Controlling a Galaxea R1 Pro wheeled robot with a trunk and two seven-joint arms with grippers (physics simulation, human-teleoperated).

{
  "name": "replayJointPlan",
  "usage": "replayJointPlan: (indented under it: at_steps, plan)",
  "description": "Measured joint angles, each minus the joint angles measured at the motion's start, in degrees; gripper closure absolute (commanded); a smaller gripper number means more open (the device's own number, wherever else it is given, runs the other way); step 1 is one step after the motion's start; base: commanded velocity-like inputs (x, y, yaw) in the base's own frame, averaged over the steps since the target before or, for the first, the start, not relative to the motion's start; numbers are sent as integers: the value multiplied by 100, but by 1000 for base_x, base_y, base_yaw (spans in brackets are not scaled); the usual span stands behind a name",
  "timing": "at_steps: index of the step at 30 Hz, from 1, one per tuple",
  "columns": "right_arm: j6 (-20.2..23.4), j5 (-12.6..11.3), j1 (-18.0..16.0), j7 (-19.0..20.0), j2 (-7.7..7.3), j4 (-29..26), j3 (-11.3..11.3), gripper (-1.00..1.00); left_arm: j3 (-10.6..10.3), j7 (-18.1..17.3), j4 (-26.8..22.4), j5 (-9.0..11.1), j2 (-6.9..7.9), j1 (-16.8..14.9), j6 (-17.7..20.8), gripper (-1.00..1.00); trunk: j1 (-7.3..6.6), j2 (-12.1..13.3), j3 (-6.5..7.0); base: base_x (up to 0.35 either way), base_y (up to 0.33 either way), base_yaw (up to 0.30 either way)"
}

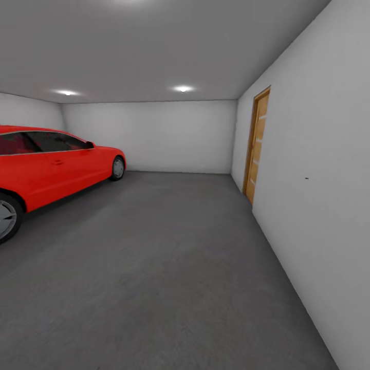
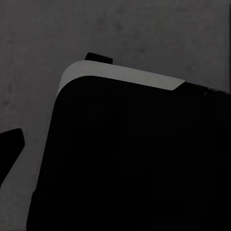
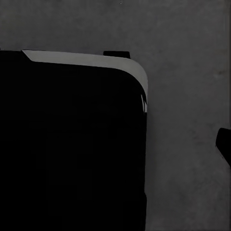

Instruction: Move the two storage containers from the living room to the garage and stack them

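Since the robot's rolling through the garage with the red car [image 1: 46,164] off to its left, the concrete floor [image 1: 154,267] lies open right of the car; no containers visible, so direction's anyone's guess; can't tell either gripper's state.

- A large black body [image 2: 139,163] with a rounded corner, apparently part of the robot itself, takes up most of the left wrist view.
- A pale grey band [image 2: 120,74] runs along the curved edge of that black body, catching the light.
- A small black tab [image 2: 98,58] juts out just beyond the pale band.
- The dark grey mottled concrete floor [image 2: 159,33] of the garage lies past the black body.
- A black pointed shape [image 2: 10,147], possibly one finger of the gripper, enters from the picture's edge; what it is cannot be told for sure.
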Motion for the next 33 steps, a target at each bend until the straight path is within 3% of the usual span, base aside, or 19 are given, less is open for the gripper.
replayJointPlan:
  at_steps: [33]
  plan:
    - [34, -1, 0, 0, -4, 23, 6, -100, -9, -1, 0, 0, -1, 0, 1, -100, 0, 0, 0, 324, 0, 1]
